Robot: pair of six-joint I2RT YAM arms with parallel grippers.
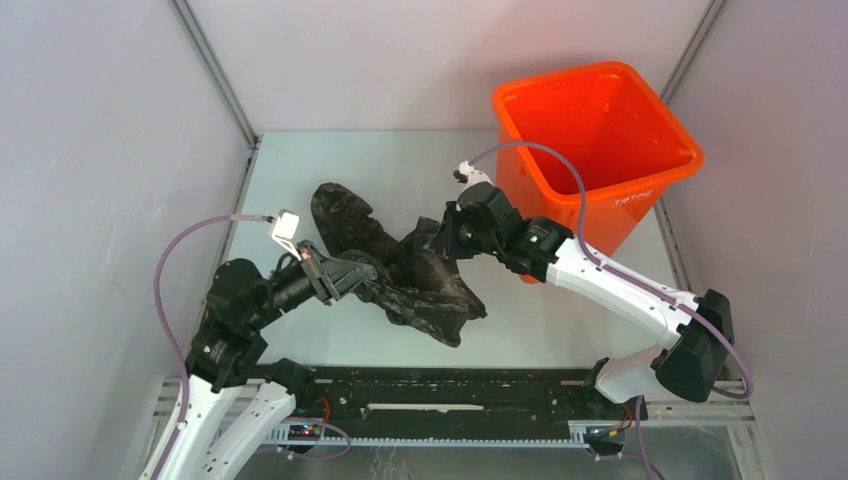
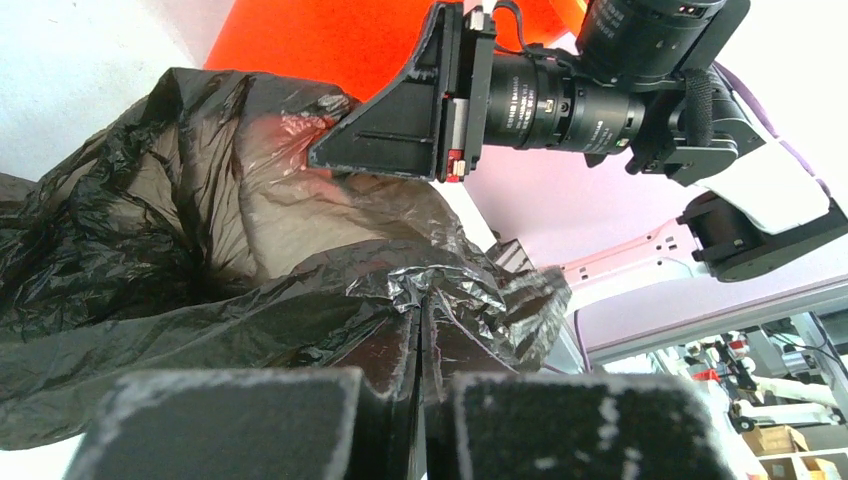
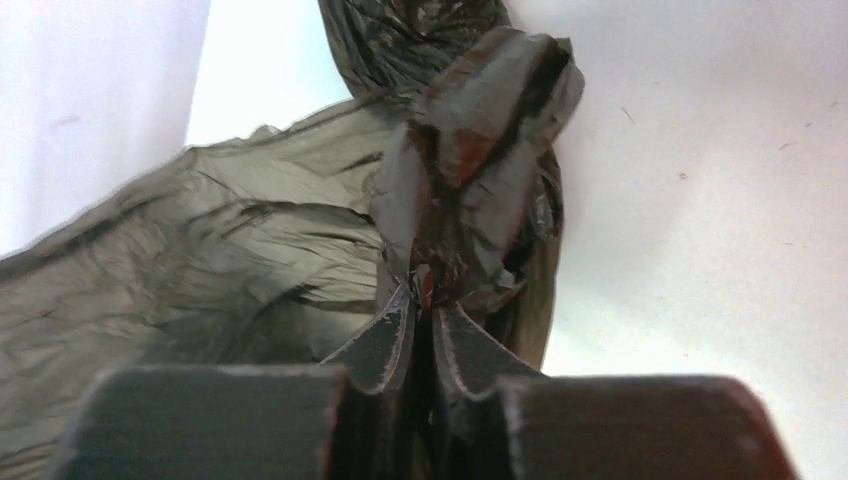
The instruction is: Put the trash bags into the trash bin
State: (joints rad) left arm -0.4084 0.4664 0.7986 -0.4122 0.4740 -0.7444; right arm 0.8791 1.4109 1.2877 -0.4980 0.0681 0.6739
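Pale grey walls [image 1: 100, 150] box in a light counter [image 1: 400, 170]. The bags [image 1: 420, 285] sit in one crumpled black heap around the middle of it, between the two arms. The bin [image 1: 625, 215] is upright in the far right corner, bright orange, with the bags all outside it on the counter.

The left claw [image 1: 350, 278] has hold of the near-left side of the heap. From the left wrist cam, its claw [image 2: 420, 400] is squeezed together with a thin fold of the bags [image 2: 200, 250] caught in between. The glossy plastic is see-through enough that the bin [image 2: 330, 40] glows red through it up top.

The right claw [image 1: 440, 238] reaches in from the bin side and is pinched onto the far-right end of the heap. The right wrist cam shows that claw [image 3: 425, 340] clamped on a bunched twist of the bags [image 3: 250, 250], with plastic poking up past the tips. In the left wrist view the film rises in a ridge up to the right claw [image 2: 315, 160].
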